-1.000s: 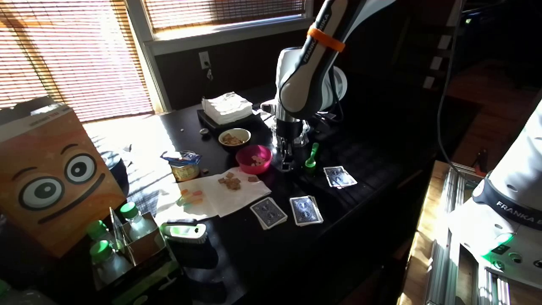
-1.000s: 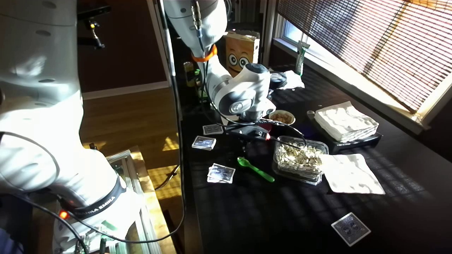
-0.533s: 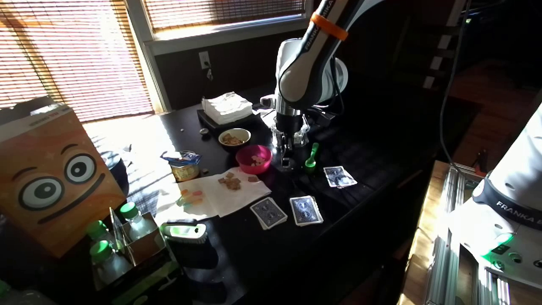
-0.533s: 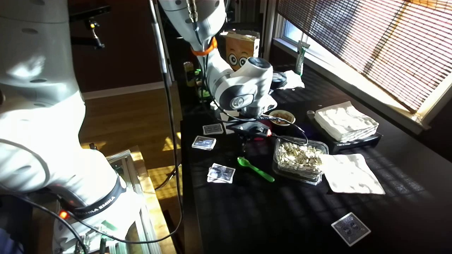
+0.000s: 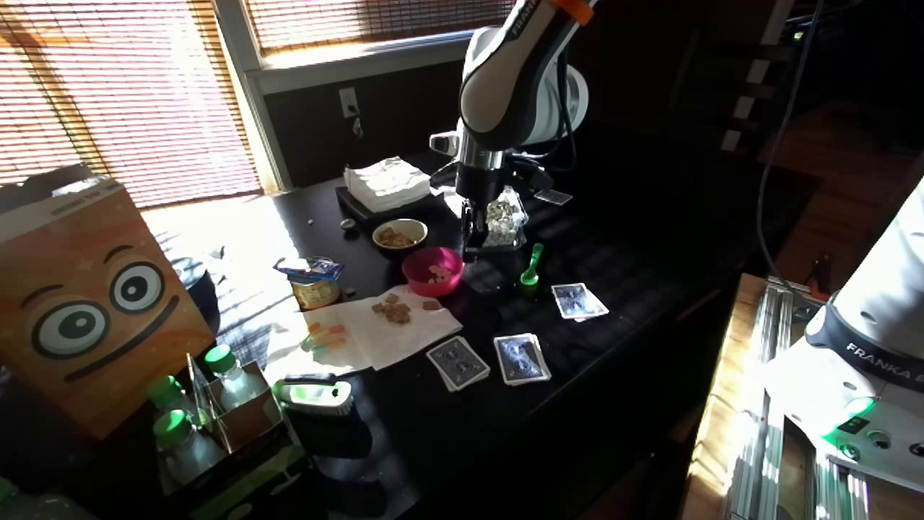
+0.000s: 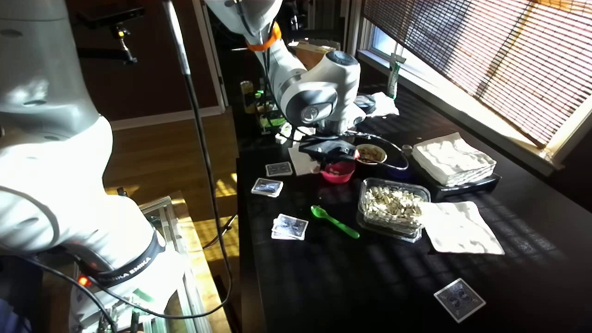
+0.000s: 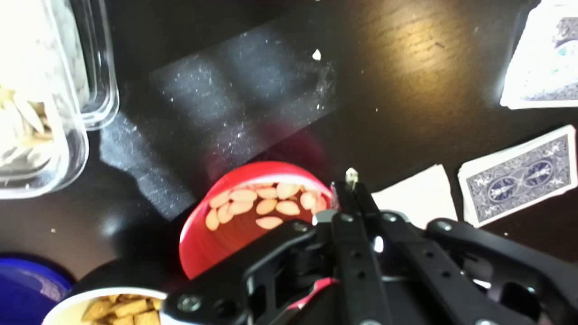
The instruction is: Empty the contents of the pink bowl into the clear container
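Note:
The magenta-pink bowl [image 5: 432,289] sits upright on the black table, holding several pale oval pieces. It also shows in an exterior view [image 6: 336,178] and in the wrist view [image 7: 266,169]. The clear container [image 6: 389,225], full of whitish seed-like pieces, stands apart from the bowl. It also shows in the wrist view [image 7: 76,151], at the left edge. My gripper [image 7: 354,187] is shut, with a small pale seed-like piece [image 7: 351,174] between its fingertips. In an exterior view the gripper [image 5: 473,240] hangs above the table behind the bowl, beside the container, not touching the bowl.
A pale bowl of brown squares [image 5: 378,230] stands beside the pink bowl. A green spoon [image 6: 336,223], card stacks [image 6: 267,187] and a napkin stack [image 6: 453,159] lie around. A paper sheet [image 5: 404,343] holds brown squares. A dark blue round item [image 7: 27,289] shows at the lower left.
My gripper has risen from low over the table beside the pink bowl and shifted slightly, uncovering more of the container and the bowl. The bowl and container have not moved.

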Robot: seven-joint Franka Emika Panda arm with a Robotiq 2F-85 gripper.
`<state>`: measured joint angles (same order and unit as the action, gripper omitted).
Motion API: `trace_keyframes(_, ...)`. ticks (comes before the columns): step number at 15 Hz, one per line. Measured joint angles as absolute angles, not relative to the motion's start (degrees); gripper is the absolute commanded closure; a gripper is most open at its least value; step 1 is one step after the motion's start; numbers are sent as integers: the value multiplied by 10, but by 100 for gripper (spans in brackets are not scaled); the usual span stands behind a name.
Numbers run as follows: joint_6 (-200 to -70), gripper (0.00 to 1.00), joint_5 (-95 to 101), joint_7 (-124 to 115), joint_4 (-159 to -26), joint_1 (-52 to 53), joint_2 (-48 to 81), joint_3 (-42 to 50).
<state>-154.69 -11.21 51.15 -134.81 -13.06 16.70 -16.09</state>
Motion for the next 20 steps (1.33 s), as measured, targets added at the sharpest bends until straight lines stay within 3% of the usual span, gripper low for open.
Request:
trace_keyframes(5,-1543,99,-109,512,-1304,-97,167,-149)
trace_keyframes(6,-1543,89,-106,512,-1295,-89,173,-144)
trace_keyframes(7,-1543,69,-100,511,-1285,-81,180,-138)
trace_keyframes(15,-1543,15,-51,502,-1235,-56,239,-110)
trace_keyframes(17,-1543,2,-49,480,-1233,-55,240,-102)
trace_keyframes(20,-1535,0,-41,400,-1233,-43,240,-73)
